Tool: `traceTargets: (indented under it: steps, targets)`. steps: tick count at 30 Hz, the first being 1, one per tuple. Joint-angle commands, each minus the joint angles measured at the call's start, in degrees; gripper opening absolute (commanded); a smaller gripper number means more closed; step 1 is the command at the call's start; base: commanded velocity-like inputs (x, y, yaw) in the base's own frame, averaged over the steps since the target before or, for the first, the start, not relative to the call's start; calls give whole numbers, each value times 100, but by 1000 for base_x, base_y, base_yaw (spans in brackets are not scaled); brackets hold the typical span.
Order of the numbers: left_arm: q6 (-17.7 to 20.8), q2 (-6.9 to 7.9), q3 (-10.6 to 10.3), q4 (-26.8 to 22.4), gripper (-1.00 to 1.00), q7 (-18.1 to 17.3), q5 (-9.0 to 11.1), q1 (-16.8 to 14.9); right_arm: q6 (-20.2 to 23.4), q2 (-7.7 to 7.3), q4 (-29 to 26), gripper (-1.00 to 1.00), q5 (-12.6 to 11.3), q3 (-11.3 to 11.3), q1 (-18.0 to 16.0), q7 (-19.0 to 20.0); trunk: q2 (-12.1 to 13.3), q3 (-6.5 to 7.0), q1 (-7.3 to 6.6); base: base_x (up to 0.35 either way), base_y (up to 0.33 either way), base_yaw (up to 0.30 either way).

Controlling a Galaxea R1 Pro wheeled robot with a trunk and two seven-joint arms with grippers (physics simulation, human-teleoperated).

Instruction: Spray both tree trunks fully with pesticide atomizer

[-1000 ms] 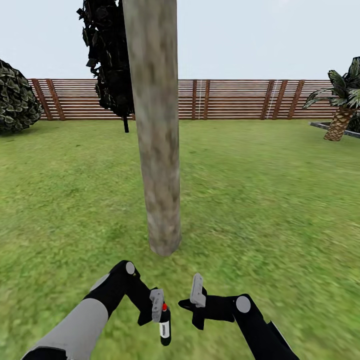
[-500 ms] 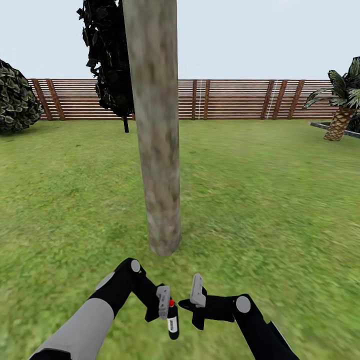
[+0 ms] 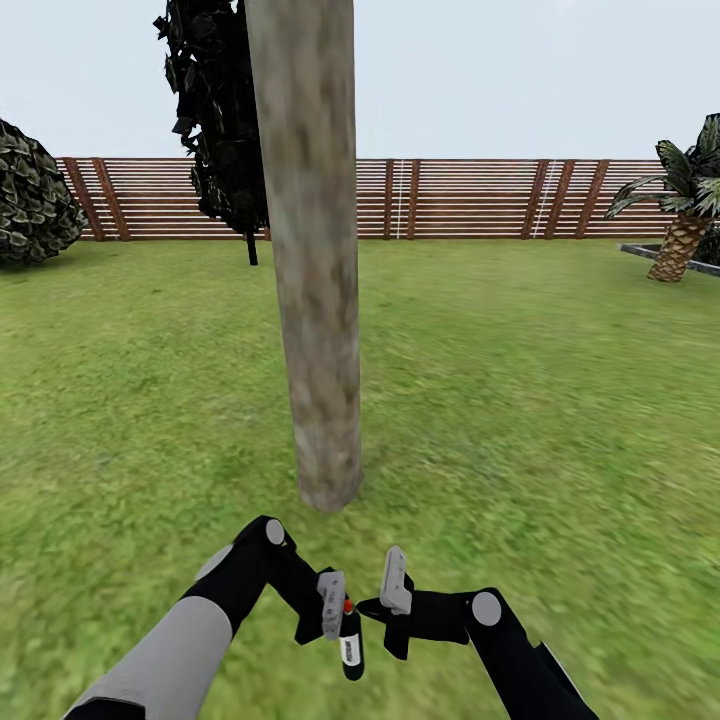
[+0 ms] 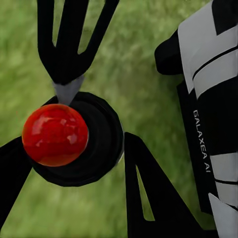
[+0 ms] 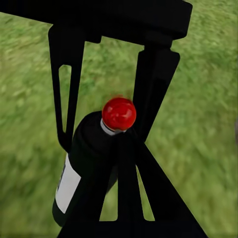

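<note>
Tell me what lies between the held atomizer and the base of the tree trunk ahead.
Only bare grass: in the head view the stretch of lawn between the pesticide atomizer, held in the left gripper, and the tree trunk holds nothing else.

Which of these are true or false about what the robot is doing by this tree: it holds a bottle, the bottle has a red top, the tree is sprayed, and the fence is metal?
1. The left gripper holds the bottle. True.
2. The bottle's top is blue. False: a red ball sits on it.
3. The tree trunk is coated with whitish specks. False: its bark looks bare, with no specks visible.
4. The fence behind is wooden slats. True.
5. The right gripper grips the trunk. False: it hangs beside the bottle, above the grass.
</note>
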Motion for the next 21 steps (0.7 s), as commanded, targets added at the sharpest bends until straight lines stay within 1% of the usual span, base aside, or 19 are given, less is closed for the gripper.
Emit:
traceTargets:
  steps: [1,6,7,9,11,12,16,21]
  targets:
    - [-32,-6,4,-6,-100,-15,-23,-2,-54,3,-5,-100,60,-6,-2,4,-2,-5,-1,0,0,0]
    - [-32,-28,5,-6,-100,-15,-6,-2,-54,3,-6,-100,60,-6,-1,4,-2,-5,-1,0,0,0]
    - [-32,2,-42,13,-100,82,-77,0,-54,3,-8,-100,60,-6,2,4,-2,-5,-1,0,0,0]
    - [-34,37,-39,47,-100,160,-91,1,-54,3,-7,-100,60,-6,0,4,-2,-5,-1,0,0,0]
    - [-34,165,-33,64,-100,202,-144,-1,-54,3,-7,-100,60,-6,-1,4,-2,-5,-1,0,0,0]
    - [-32,1440,28,69,-100,229,-234,59,-63,-42,-2,-100,60,-15,3,4,-2,-5,-1,0,0,0]
    - [-32,1419,28,78,-100,311,-233,59,-63,-42,-5,-100,60,-10,3,4,-2,-5,-1,0,0,0]
    - [-32,1415,28,82,-100,330,-229,59,-63,-34,-2,-100,60,-6,3,4,-2,-5,-1,0,0,0]
